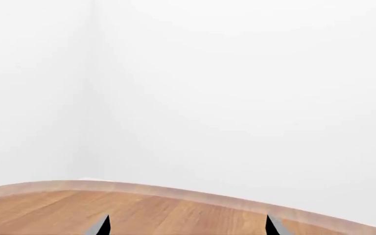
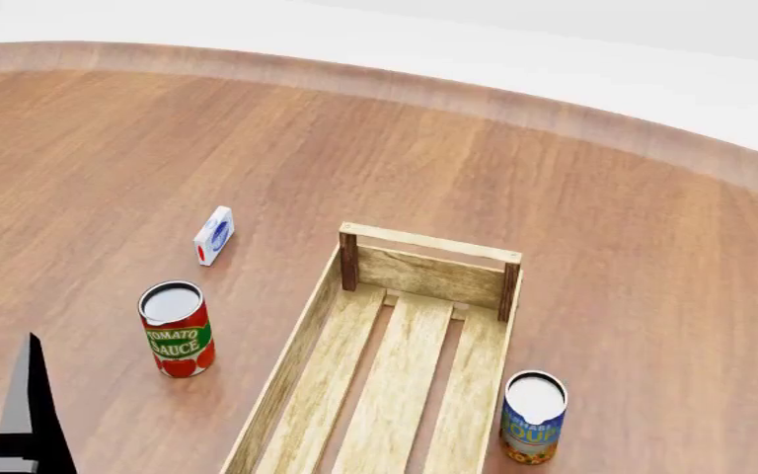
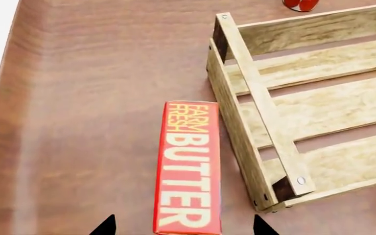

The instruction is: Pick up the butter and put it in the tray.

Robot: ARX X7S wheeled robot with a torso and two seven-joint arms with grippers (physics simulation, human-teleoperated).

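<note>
A round wooden worktop [image 2: 352,148] is seen from the head view; a long light-wood tray [image 2: 393,375] with a slatted bottom lies on it, one short end wall facing away. A tomato sauce can [image 2: 177,329] is stood upright to the left of the tray, well apart from it; a small white, blue and red carton [image 2: 214,235] is stood farther back on that side; a blue-labelled can [image 2: 533,417] is stood upright just beside the tray's right wall. A dark fingertip of the left gripper [image 2: 27,415] is seen at the lower left corner.

In the right wrist view, the butter [image 3: 188,169] is shown lying flat on the worktop just beside one end corner of the tray, outside it; whether they touch cannot be told. The right gripper [image 3: 182,226] is held over the butter's near end, its jaws apart with one dark tip on each side, nothing clamped.

In the left wrist view, the left gripper's jaws are shown apart above bare worktop, holding nothing.
</note>
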